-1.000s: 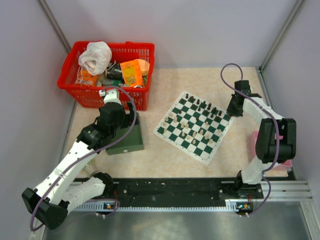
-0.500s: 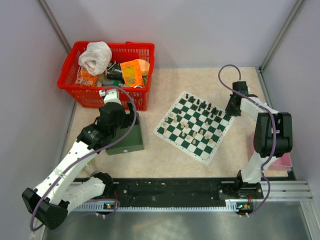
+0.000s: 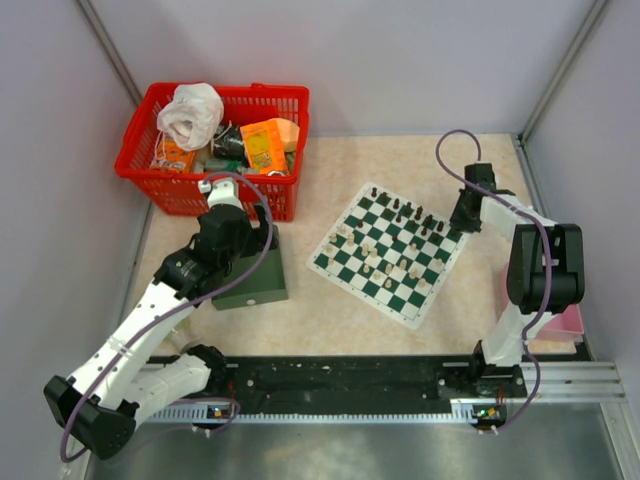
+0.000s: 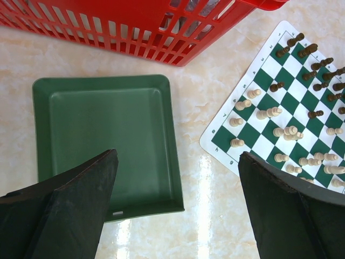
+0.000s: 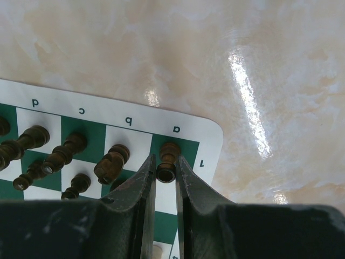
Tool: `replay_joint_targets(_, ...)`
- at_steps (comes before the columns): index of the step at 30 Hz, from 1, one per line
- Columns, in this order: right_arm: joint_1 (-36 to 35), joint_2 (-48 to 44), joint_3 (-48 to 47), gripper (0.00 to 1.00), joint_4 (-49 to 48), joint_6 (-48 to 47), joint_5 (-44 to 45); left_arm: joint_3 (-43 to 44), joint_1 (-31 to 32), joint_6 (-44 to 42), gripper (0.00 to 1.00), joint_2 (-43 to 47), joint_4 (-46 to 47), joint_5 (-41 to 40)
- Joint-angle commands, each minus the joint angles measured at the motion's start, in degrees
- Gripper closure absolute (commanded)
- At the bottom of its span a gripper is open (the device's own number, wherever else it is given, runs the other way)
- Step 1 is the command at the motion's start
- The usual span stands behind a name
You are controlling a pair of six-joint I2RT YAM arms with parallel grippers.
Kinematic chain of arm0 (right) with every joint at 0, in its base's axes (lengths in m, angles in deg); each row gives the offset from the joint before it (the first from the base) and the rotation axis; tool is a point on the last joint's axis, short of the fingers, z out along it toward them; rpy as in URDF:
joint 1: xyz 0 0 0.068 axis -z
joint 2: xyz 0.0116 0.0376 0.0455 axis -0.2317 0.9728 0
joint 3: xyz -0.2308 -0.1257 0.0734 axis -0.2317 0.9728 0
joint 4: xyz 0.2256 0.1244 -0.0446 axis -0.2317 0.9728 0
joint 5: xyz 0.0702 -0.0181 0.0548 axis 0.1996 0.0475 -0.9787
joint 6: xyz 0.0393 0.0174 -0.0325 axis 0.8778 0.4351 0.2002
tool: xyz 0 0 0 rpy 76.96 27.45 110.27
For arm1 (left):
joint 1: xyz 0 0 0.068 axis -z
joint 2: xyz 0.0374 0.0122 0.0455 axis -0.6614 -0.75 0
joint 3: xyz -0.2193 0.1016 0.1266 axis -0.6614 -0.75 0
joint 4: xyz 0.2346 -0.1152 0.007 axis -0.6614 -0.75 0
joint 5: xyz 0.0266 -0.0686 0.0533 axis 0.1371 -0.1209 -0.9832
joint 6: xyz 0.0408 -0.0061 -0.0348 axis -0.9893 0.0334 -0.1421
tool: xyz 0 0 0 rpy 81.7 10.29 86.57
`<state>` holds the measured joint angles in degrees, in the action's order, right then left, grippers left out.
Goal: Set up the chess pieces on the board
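Nearly closed right gripper [image 5: 166,168], pinching a dark piece [image 5: 168,155] on the corner square of the board [image 5: 211,141], at the board's 3 o'clock corner in the top view. Left gripper [image 4: 178,205] spread wide, empty, above the green tray [image 4: 108,113]. Likely risks on release: tipping the dark piece through a sideways drag or clinging pads; clipping the neighbour [image 5: 111,163] at its 9 o'clock; nudging the thin board and toppling others.

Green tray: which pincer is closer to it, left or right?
Left. The left pincer hangs open above the green tray; the right pincer is far off at the board's corner, closed on a dark chess piece.
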<state>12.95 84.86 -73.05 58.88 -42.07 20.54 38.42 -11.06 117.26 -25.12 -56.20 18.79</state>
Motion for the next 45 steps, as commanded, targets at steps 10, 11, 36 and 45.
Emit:
replay_joint_targets(10,0.18,-1.06,0.28,0.85,0.90,-0.53,-1.16,-0.25,-0.29,0.31,0.01,0.17,1.68,-0.18)
replay_joint_targets(11,0.18,-1.15,0.19,0.86,0.90,-0.53,-1.42,-0.25,-0.38,0.31,0.01,0.17,1.68,-0.18)
replay_joint_targets(36,0.18,-2.03,-1.04,0.85,2.75,-0.53,0.34,-0.42,-0.38,0.48,0.01,0.25,2.03,0.26)
replay_joint_targets(45,0.18,-1.32,-1.56,0.78,3.19,-0.62,-0.19,-0.51,-0.29,0.31,0.01,0.17,1.86,0.26)
